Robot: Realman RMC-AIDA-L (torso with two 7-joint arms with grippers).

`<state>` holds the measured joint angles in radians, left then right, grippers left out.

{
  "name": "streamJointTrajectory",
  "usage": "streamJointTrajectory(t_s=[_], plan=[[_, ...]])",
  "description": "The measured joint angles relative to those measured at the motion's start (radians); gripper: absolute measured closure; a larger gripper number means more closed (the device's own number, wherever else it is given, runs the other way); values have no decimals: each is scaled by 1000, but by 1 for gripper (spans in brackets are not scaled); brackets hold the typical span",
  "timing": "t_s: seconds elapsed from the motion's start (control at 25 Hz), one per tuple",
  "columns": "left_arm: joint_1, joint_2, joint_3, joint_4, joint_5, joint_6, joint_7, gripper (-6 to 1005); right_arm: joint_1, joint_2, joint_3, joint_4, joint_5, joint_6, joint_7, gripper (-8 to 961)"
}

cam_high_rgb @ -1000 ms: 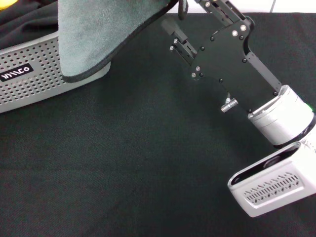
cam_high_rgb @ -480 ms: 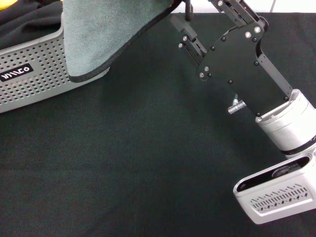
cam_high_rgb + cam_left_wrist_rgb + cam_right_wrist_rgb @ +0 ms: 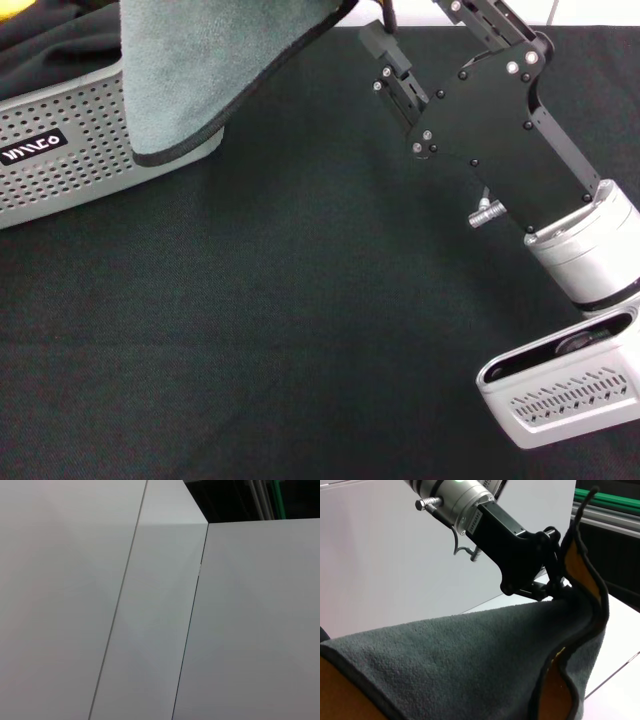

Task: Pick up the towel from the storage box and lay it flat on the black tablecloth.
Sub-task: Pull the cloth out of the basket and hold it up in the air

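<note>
The towel (image 3: 200, 70) hangs grey face out, its black-trimmed lower edge draped over the right end of the storage box (image 3: 60, 170). My right gripper (image 3: 372, 12) reaches up from the lower right and meets the towel's upper edge at the top of the head view, half open and closing on it. In the right wrist view the towel (image 3: 470, 650) stretches away, grey with orange showing, to my left gripper (image 3: 559, 591), which is shut on a far corner. The black tablecloth (image 3: 300, 320) covers the table below.
A dark bunched cloth (image 3: 50, 50) lies inside the box, with a bit of yellow (image 3: 10, 8) at the top left corner. The left wrist view shows white wall panels (image 3: 150, 605) and a dark gap with a green strip at the top right. The right arm's wrist camera housing (image 3: 560, 395) hangs low at the right.
The right arm has shifted to the right and a little farther away. The towel's hanging edge swung slightly right, then back, still over the box's end.
</note>
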<state>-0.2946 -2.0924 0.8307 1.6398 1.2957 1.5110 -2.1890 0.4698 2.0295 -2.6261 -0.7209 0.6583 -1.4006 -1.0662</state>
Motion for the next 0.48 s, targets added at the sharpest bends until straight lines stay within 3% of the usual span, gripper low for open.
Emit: streamJointTrajectory(t_s=[0.48], plan=[[-3, 0, 1, 0, 0, 9, 1, 998, 9, 0, 6, -3, 57, 15, 4, 635]])
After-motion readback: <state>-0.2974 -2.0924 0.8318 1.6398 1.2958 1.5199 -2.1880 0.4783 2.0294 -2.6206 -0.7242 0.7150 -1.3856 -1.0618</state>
